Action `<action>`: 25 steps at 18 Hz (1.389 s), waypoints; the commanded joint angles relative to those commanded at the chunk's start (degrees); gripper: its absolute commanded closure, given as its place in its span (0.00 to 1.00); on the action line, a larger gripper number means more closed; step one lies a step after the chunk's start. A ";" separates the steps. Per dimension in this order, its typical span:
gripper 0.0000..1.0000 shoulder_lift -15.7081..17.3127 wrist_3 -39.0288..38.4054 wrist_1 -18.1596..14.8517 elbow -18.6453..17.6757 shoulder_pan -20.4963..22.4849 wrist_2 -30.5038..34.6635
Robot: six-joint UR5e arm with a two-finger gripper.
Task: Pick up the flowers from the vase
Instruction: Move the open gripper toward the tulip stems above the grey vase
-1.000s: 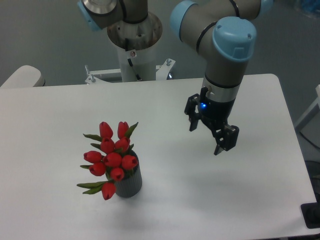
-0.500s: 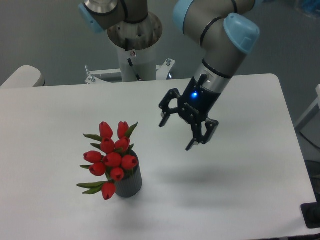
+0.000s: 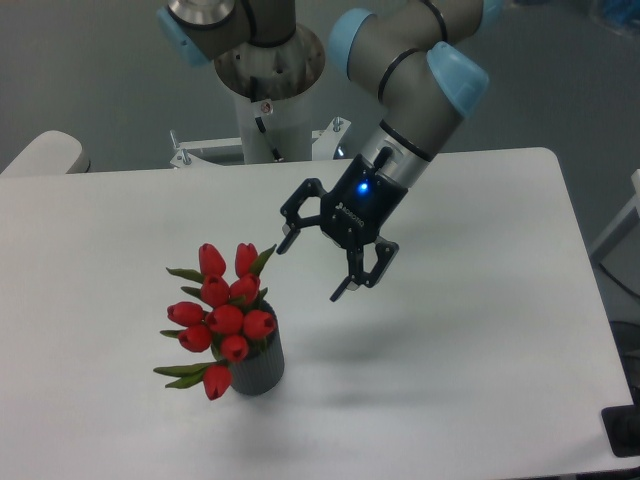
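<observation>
Compared with the frame half a second earlier, the gripper (image 3: 309, 270) is found shifted to the left and slightly lower in the picture, nearer the bouquet, with the wrist tilted further so that the fingers (image 3: 343, 290) point down and to the left. The blue light on the gripper body remains lit. The flowers (image 3: 224, 312) and the vase (image 3: 259, 366) are recorded in the same place as before.

The fingers are seen spread apart and released, with nothing between them. The flowers are located to the lower left of the fingers and clear of them; no contact is observed. The nearest finger tip is noted just right of the uppermost green leaf, with bare worktop visible in the gap. The red buds are held upright in the dark grey ribbed vase, which stands near the front left part of the worktop (image 3: 480, 380). Some buds and leaves droop over the vase's left side.

The worktop is white, with rounded corners, and a soft shadow of the arm is cast on it to the right of the vase. Behind it, the arm's base column (image 3: 268, 110) is mounted at the far edge. A grey floor is seen beyond, and a pale rounded object (image 3: 45, 155) is partly visible at the far left.
</observation>
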 joint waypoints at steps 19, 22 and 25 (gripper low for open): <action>0.00 -6.06 -2.81 12.48 -0.79 -3.87 -0.26; 0.00 -6.41 -3.52 12.66 -0.62 -4.57 -0.35; 0.00 -6.77 -3.52 13.36 -0.53 -5.54 -0.35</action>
